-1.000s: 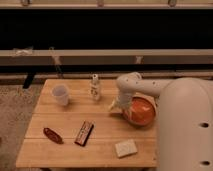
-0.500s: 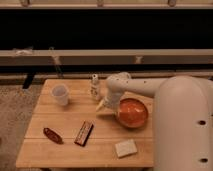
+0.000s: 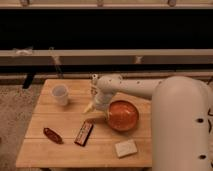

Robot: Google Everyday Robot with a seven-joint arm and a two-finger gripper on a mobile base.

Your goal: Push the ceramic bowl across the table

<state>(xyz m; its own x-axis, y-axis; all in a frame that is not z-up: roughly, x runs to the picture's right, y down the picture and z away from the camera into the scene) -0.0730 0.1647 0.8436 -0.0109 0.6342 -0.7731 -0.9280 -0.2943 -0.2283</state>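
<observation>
The ceramic bowl (image 3: 123, 115) is round, shallow and glossy orange. It sits right of centre on the light wooden plank table (image 3: 55, 152). My gripper (image 3: 95, 107) hangs from the white arm (image 3: 131, 88), which reaches in from the right. The gripper is low over the table at the bowl's left rim, touching or nearly touching it. Its wrist partly covers the bowl's upper left edge.
A small white cup (image 3: 60, 95) stands at the back left. A small bottle (image 3: 94, 81) stands just behind the gripper. A red oblong object (image 3: 52, 135) and a dark bar (image 3: 84, 133) lie front left. A white block (image 3: 125, 148) lies front right. My white base (image 3: 180, 130) fills the right.
The arm and gripper have swept left over the table. The bowl has slid left and slightly forward with them.
</observation>
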